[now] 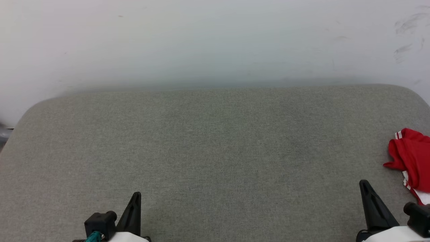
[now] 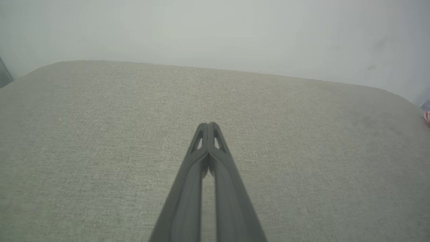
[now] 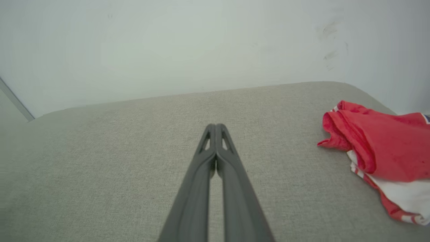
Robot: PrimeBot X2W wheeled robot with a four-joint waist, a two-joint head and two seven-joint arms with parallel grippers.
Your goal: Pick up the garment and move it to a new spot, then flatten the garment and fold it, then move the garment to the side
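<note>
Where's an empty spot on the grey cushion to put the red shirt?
Nearly the whole grey cushion is bare, from the wall down to the left fingers and right fingers. Only the right edge is crowded, where the red shirt lies bunched.

the left gripper (image 2: 209, 126) has two long matte dark-grey fingers (image 2: 188, 191), each tapering to a tip pierced by a small triangular cut-out; the right gripper (image 3: 215, 127) is built the same. behind the finger bases sits a white wrist shell (image 1: 391, 234) with a black knob (image 1: 416, 215) beside it, and a teal cable (image 1: 93, 237) curls by the left gripper's black block (image 1: 100, 222).
</note>
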